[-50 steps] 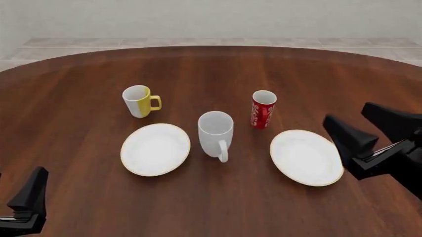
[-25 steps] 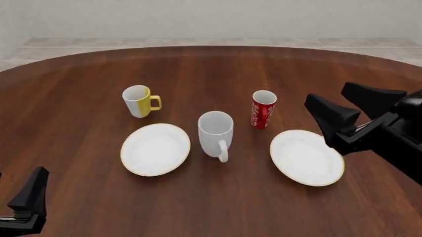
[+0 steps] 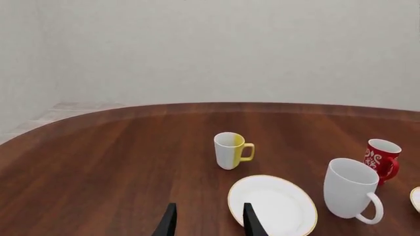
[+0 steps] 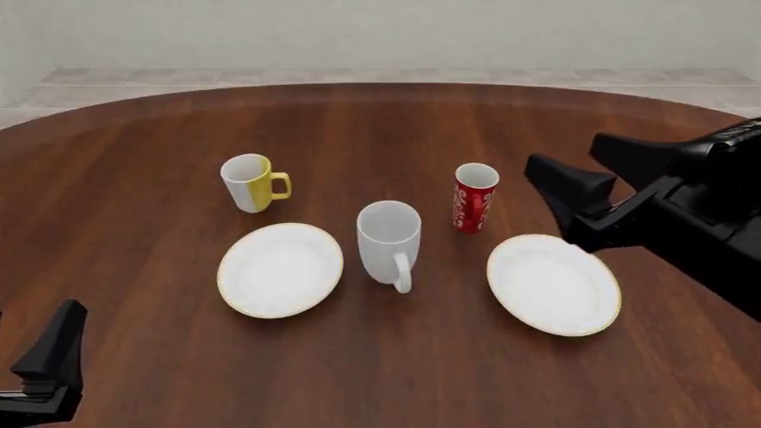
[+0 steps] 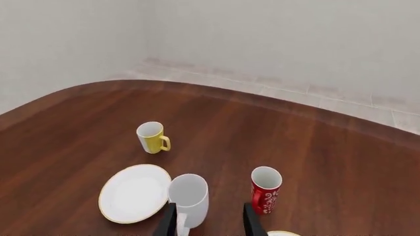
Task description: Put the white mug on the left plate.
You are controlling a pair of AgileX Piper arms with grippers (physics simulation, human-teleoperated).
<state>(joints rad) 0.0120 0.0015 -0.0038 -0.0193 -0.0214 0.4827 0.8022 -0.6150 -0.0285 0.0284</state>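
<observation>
- On the brown wooden table [image 4: 143, 178], the tall glossy white mug [image 4: 389, 242] stands upright just right of the gold-rimmed white left plate [image 4: 280, 269].
- The right tool [image 4: 591, 189], fingers spread and empty, hovers well right of the mug.
- The left tool [image 3: 206, 223], fingers spread, sits near the table's front-left edge.

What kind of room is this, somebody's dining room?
Likely not a real room: it looks computer-drawn. A bare wooden table is laid with plates and mugs, like a dining setup, but behind it there are only blank walls and a pale floor.
</observation>
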